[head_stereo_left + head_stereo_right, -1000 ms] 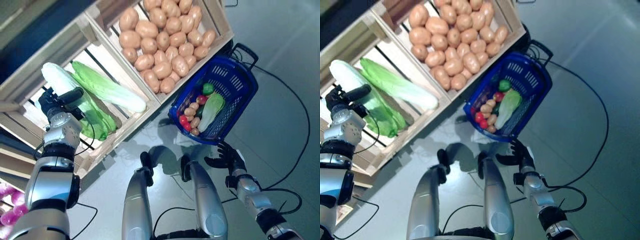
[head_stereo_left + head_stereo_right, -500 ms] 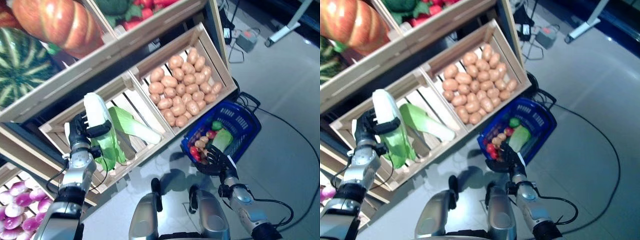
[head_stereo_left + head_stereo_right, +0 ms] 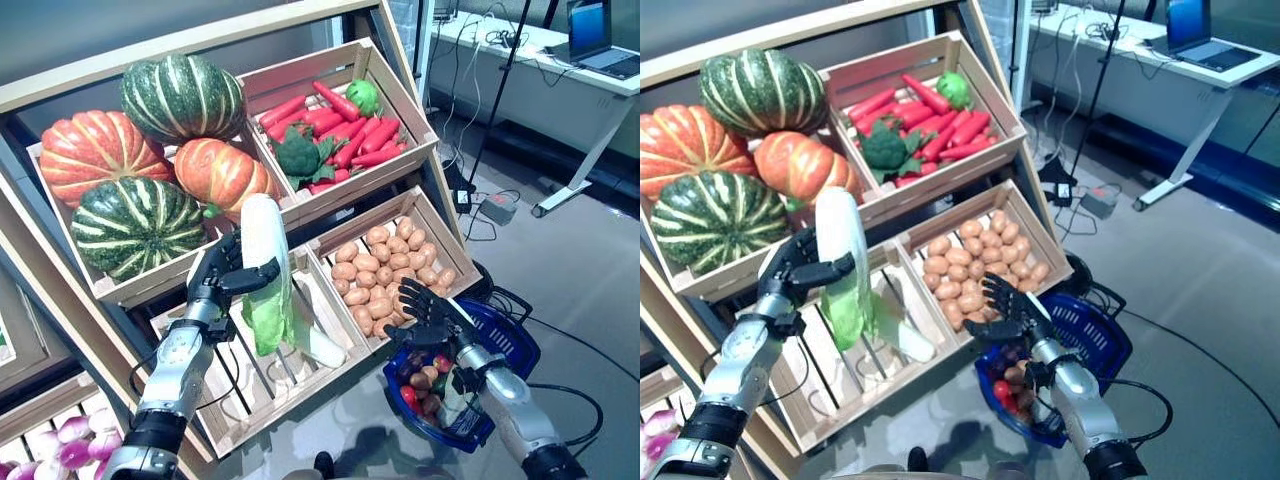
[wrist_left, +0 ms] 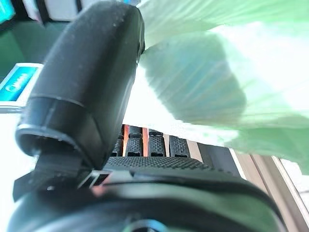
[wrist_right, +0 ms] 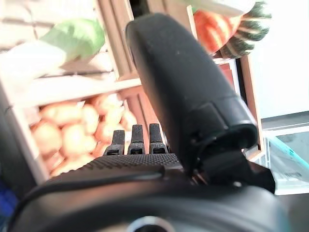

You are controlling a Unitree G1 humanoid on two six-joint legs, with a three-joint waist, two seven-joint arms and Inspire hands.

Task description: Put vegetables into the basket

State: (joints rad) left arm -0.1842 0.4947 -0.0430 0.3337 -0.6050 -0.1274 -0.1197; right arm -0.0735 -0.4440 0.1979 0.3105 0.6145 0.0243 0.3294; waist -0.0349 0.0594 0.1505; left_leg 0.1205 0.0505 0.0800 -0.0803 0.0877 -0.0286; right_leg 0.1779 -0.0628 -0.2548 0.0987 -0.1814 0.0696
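My left hand is shut on a long pale napa cabbage, holding it upright in front of the slatted lower crate. In the left wrist view the thumb presses against its green leaves. A second cabbage lies in that crate. The blue basket stands on the floor at the lower right, holding tomatoes, small potatoes and greens. My right hand hovers open over the basket's left rim, fingers spread and holding nothing.
A crate of potatoes sits between the cabbage crate and the basket. Above are red vegetables with broccoli and several pumpkins. Purple onions show at the lower left. A white table stands behind on the right.
The camera has swung up, now showing the upper shelves. My left hand has lifted the cabbage out of the crate and holds it upright. My right hand has risen to the basket's rim.
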